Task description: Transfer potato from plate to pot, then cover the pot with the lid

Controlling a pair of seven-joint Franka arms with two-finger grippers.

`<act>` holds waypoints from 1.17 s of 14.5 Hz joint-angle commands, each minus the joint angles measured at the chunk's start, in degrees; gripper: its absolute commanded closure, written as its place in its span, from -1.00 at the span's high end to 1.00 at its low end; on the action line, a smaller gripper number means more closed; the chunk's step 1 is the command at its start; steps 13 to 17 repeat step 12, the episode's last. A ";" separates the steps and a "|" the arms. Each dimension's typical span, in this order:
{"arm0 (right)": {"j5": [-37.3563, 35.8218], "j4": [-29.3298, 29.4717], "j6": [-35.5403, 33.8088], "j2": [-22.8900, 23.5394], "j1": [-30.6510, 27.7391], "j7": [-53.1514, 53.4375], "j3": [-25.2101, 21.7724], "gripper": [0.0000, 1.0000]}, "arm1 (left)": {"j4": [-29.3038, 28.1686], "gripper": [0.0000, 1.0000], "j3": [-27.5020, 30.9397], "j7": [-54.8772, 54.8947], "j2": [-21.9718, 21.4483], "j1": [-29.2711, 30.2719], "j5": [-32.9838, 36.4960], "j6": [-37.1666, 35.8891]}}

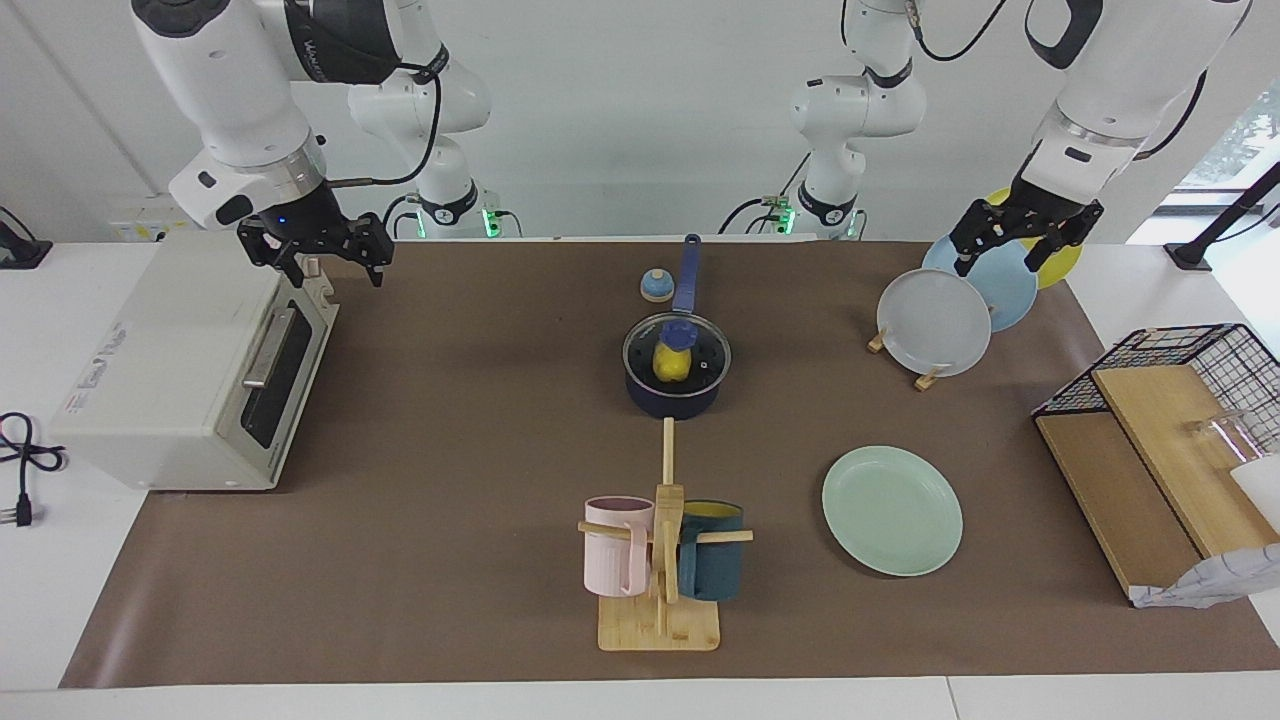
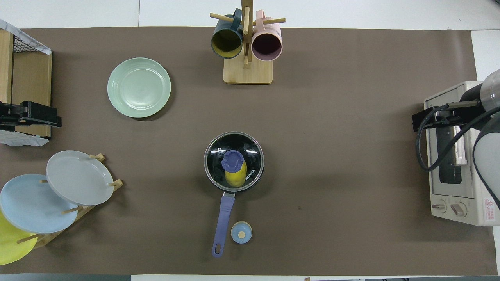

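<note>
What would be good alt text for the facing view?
The glass lid sits on the pot mid-table with the potato inside; the plate is bare. The left gripper hangs over the plate rack, the right gripper over the toaster oven.

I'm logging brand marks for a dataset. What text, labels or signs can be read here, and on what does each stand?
"KONKA": on the glass lid covering the pot.
Red warning triangle sticker: on the toaster oven, beside its knobs; its small print is unreadable.
Label on the toaster oven's top: too blurred to read.
Lettering on the right arm's dark band: too small to read.
</note>
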 commanded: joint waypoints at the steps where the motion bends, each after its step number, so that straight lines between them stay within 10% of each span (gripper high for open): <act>1: -0.06 -0.72 -0.04 -0.91 -0.76 -0.74 0.51 1.00 | -1.59 1.00 -0.22 -0.23 -1.42 0.05 0.18 0.33; 17: 1.26 -0.28 -0.13 -0.82 -2.52 -0.91 0.24 1.00 | -1.59 1.00 -0.22 -0.32 -1.33 -0.04 0.18 1.56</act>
